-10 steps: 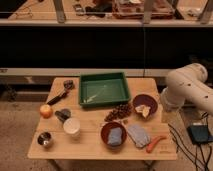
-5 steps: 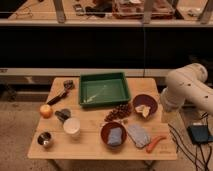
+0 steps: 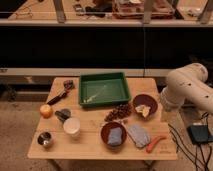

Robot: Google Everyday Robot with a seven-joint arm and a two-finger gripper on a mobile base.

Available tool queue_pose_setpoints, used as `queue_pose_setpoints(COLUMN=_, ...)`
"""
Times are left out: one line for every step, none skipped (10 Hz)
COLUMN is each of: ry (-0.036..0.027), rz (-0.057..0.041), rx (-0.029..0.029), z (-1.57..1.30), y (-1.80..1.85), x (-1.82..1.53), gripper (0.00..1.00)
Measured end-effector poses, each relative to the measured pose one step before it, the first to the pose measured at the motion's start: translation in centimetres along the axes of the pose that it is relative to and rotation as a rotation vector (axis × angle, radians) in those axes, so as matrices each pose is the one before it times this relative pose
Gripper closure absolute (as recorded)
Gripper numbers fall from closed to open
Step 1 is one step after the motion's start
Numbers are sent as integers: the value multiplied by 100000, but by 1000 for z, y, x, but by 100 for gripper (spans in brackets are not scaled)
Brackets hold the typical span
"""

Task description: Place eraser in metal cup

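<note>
The tool was out of sight somewhere on the white arm (image 3: 187,90) folded at the right end of the counter (image 3: 90,149), so I could not tell whether it stood wide or narrow. The arm and everything else sat as half a second before. The eraser (image 3: 62,115) lay near the counter's left end, just right of an orange (image 3: 46,110). The metal cup (image 3: 45,139) stood nearer, at the left corner, apart from it. A white cup (image 3: 71,126) stood just beside the eraser. Between arm and eraser lay a green tray (image 3: 104,89), a brown cluster (image 3: 117,112) and two brown bowls (image 3: 145,104).
</note>
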Motion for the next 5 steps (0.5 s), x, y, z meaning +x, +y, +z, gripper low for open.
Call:
queue_pose_setpoints(ry=-3628, rz=-25, rx=2011, z=-108, y=-935, x=-983, gripper=35)
queue_pose_setpoints(ry=-7983, rz=296, rx=4662, z=140, y=-1865, x=-2721, gripper=35)
queue_pose_setpoints(ry=-3628, rz=913, rx=2895, z=235, y=-802, x=-1557, gripper=35)
queue_pose_setpoints(ry=-4002, rz=1184, rx=3617, z=474, y=-838, x=-2213, gripper=35)
queue_pose_setpoints(ry=-3416, rz=-369, rx=2333, z=718, y=-632, x=-2347, gripper=35)
